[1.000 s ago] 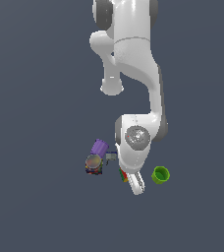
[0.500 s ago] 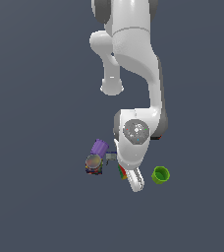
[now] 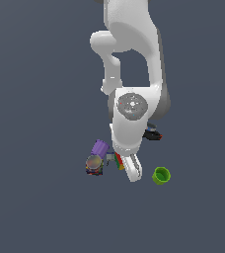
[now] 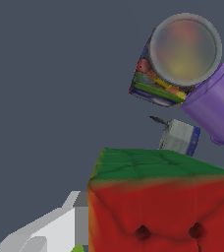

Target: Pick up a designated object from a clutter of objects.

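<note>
The pincer (image 3: 127, 165) holds the Rubik's-style cube (image 4: 163, 206), raised; one finger (image 4: 50, 229) shows beside it. The multicoloured can (image 4: 175, 61) touches the purple cylinder (image 4: 219, 106).

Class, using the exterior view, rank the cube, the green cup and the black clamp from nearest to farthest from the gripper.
1. Cube: right against the gripper, on the exterior view's left.
2. Green cup: on the exterior view's right.
3. Black clamp: higher up, partly behind the arm.
</note>
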Robot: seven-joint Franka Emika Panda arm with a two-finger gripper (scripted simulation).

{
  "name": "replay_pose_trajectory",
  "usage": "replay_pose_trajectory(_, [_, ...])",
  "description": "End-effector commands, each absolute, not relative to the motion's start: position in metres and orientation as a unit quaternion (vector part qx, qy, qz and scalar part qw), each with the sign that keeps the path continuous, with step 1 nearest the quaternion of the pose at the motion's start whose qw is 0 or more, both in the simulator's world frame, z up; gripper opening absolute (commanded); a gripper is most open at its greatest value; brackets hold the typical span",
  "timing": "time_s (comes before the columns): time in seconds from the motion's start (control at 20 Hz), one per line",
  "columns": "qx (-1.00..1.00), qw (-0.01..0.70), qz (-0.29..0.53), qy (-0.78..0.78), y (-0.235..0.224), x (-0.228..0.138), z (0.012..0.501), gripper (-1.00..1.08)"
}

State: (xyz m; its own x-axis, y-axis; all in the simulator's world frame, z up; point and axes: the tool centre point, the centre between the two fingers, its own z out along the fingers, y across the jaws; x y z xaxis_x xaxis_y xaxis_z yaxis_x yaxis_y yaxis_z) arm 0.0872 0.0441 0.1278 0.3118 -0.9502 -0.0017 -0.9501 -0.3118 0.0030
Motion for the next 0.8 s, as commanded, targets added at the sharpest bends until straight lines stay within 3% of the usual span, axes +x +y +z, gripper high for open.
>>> replay_pose_trajectory(0.0, [0.810,0.000,-0.001,-0.587,0.037,0.082,0.156,-1.00])
replay_pose_trajectory(0.75, [0.810,0.000,0.000,-0.587,-0.005,0.047,0.318,-1.00])
